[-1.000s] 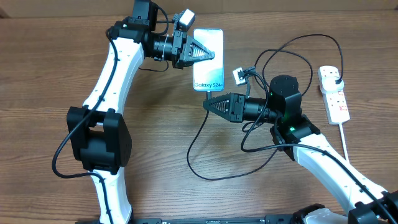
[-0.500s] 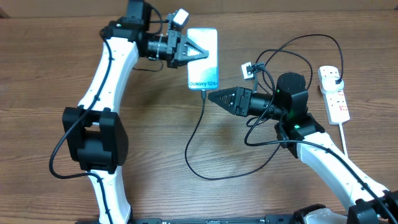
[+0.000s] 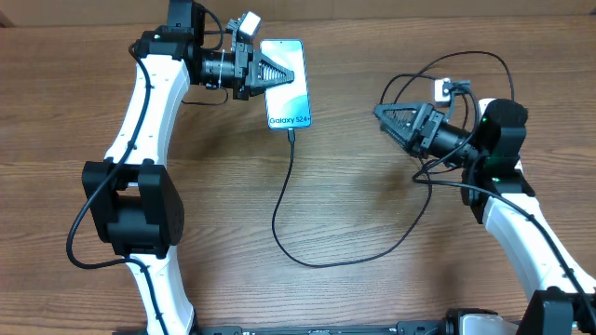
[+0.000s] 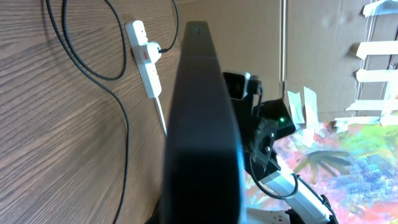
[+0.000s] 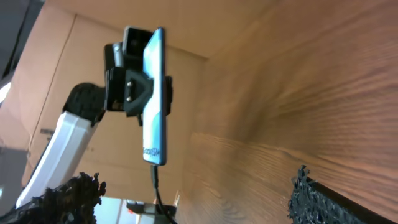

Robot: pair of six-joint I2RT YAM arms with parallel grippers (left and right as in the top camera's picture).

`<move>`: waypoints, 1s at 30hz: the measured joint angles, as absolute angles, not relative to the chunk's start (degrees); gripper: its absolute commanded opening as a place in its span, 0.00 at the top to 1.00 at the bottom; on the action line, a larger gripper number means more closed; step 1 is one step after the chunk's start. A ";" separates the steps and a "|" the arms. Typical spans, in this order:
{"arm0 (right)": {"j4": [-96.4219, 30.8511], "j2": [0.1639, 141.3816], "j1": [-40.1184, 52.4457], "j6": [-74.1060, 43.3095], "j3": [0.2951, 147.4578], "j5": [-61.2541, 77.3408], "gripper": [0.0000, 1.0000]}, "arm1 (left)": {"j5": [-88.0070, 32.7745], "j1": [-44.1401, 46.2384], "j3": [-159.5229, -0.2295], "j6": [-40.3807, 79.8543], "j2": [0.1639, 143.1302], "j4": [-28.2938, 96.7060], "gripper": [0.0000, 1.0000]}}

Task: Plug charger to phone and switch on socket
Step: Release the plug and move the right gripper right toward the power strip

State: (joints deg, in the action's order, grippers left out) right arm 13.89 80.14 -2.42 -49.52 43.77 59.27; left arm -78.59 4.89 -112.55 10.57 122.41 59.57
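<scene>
My left gripper (image 3: pixel 277 74) is shut on the phone (image 3: pixel 289 86) and holds it at the far left-centre, its blue "Galaxy S24" screen facing up. In the left wrist view the phone (image 4: pixel 202 124) shows edge-on as a dark slab hiding the fingers. The charger's connector (image 3: pixel 291 133) sits in the phone's lower end, and its thin black cable (image 3: pixel 279 223) loops over the table toward the right. My right gripper (image 3: pixel 384 113) stands open and empty, well right of the phone (image 5: pixel 155 93). The white socket (image 4: pixel 144 59) lies beyond, a black plug in it; my right arm covers it overhead.
The wooden table (image 3: pixel 372 205) carries a wide slack loop of cable in front and more loops (image 3: pixel 419 74) at the back right near my right arm. A cardboard wall (image 5: pixel 62 62) stands behind the table.
My left gripper has carried the phone left and toward the back. My right gripper has pulled away to the right from the phone's lower end and now stands open. The connector stays in the phone.
</scene>
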 measured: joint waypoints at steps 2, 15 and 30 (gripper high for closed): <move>13.04 80.23 -2.68 -49.56 43.77 59.33 0.00 | -78.59 4.89 -112.55 10.57 122.41 59.57 0.96; 12.47 80.23 -2.68 -49.52 43.77 59.61 0.00 | -78.59 4.89 -112.55 10.52 122.41 59.31 0.96; 12.43 80.23 -2.70 -49.54 43.77 59.61 0.00 | -78.59 4.89 -112.55 10.52 122.41 59.99 0.96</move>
